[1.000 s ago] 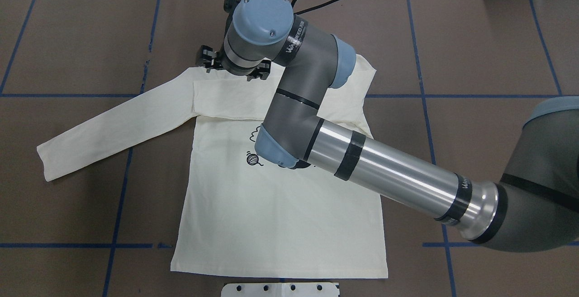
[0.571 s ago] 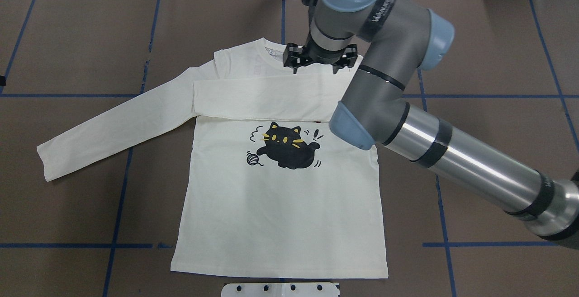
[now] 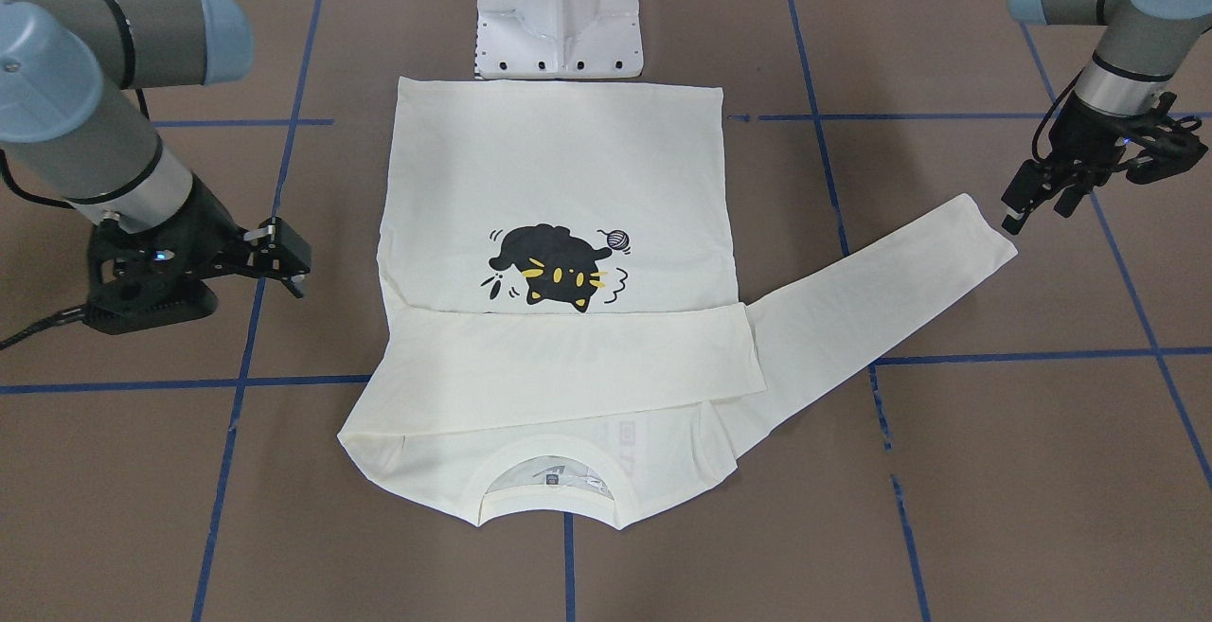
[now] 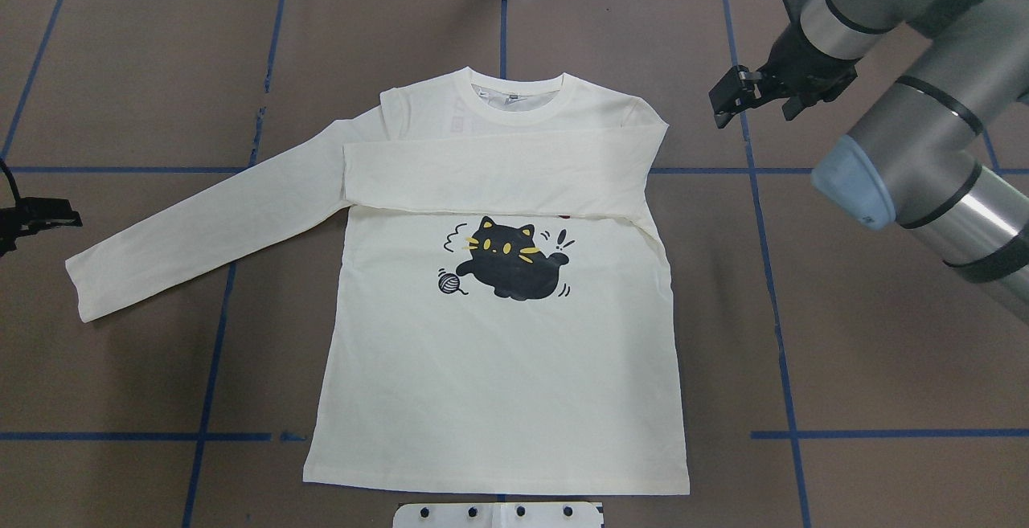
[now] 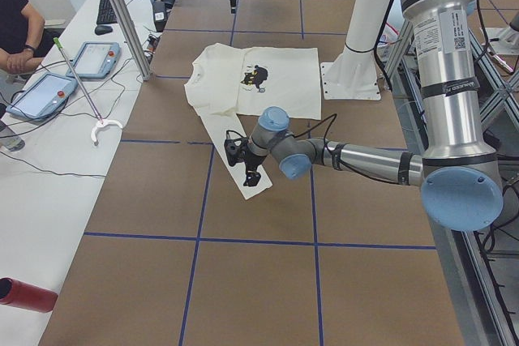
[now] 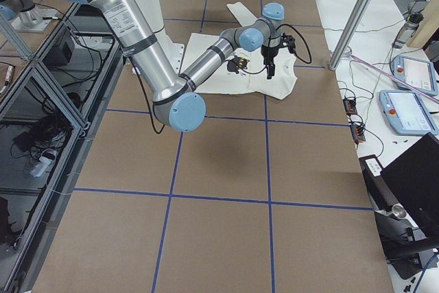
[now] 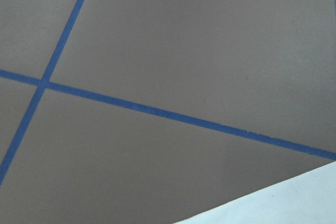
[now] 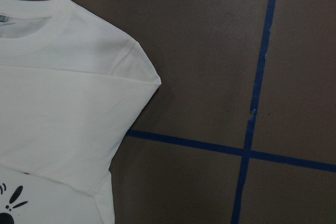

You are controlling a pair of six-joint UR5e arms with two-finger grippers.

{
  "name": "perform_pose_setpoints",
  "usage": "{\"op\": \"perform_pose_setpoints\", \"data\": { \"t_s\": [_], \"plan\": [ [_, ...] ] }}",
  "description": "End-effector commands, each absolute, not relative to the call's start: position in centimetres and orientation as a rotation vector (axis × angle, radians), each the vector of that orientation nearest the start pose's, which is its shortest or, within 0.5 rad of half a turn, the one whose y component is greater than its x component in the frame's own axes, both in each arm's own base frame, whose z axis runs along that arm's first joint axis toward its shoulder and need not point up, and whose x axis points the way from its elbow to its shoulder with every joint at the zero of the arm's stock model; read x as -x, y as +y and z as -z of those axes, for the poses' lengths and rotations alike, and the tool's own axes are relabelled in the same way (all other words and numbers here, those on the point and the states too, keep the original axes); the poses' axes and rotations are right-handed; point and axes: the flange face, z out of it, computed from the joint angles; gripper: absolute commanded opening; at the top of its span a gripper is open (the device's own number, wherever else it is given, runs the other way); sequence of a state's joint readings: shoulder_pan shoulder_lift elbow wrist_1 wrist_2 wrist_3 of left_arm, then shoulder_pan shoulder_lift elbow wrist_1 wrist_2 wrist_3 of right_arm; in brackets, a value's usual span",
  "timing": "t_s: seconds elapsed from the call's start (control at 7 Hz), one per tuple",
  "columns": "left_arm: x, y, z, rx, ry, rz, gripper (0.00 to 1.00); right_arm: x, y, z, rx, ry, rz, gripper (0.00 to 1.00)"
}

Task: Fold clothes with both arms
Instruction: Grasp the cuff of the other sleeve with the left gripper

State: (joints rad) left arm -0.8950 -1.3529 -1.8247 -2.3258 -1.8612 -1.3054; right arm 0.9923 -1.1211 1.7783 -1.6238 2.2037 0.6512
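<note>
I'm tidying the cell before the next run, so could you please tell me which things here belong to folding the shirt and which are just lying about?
In the job: cream shirt, left tool, right tool.
Just lying about: white pedestal base, blue tape lines, two tablets, red cylinder.

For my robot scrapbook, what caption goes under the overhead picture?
Cat shirt lies flat, one sleeve folded across its chest, the other stretched out; right tool hangs open beside its shoulder.
</note>
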Motion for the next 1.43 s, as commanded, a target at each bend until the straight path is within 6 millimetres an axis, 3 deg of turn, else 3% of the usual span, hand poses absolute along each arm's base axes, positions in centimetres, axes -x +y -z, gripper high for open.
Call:
{"op": "perform_pose_setpoints", "data": {
  "t_s": [0.0, 0.43, 0.86, 1.29],
  "plan": [
    [-22.9, -39.3, -59.0, -0.176, 0.752, 0.531, 0.99, 25.0, -55.6, -33.8, -0.102, -0.857, 0.137, 1.0],
    [-25.9, -37.9, -61.0, -0.155, 0.713, 0.522, 0.98, 24.9, -55.6, -33.8, -0.103, -0.858, 0.138, 1.0],
    [-26.3, -37.6, -61.0, -0.153, 0.713, 0.507, 0.97, 24.9, -55.4, -33.2, -0.112, -0.862, 0.141, 1.0],
    [-26.2, -37.5, -61.2, -0.15, 0.711, 0.508, 0.86, 24.8, -55.3, -32.6, -0.118, -0.867, 0.135, 1.0]
  ]
}}
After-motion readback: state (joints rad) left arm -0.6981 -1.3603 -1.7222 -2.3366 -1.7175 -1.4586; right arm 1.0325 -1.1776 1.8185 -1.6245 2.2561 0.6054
